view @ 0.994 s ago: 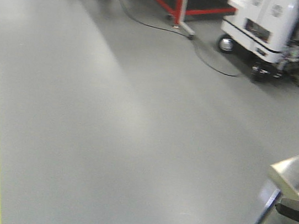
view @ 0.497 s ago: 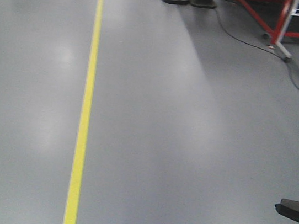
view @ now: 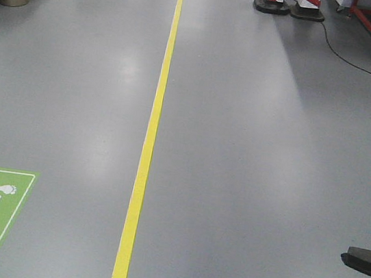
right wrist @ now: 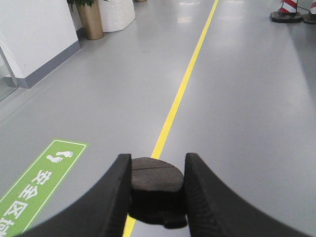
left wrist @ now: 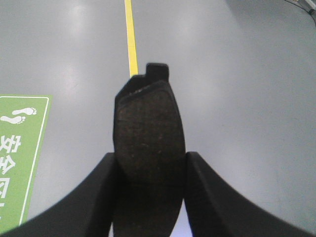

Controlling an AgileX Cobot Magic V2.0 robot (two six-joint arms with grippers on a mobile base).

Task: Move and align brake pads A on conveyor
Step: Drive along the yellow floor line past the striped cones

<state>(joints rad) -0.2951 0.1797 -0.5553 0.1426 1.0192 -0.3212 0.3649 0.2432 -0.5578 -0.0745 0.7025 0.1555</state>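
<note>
Over floor (view: 272, 158) | left tool (left wrist: 151, 158) clamps left pad (left wrist: 148, 123), long axis forward | right tool (right wrist: 158, 160) clamps right pad (right wrist: 157, 183) crosswise

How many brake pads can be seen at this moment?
2. One brake pad is held on end in the left gripper. A second brake pad lies flat in the right gripper. More may be out of view.

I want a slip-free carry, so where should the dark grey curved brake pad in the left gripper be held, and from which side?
Pinch the dark grey curved brake pad across its two long edges, coming from its near end, as the left gripper does. The pad is narrowest there, so the jaws probably span it securely.
</note>
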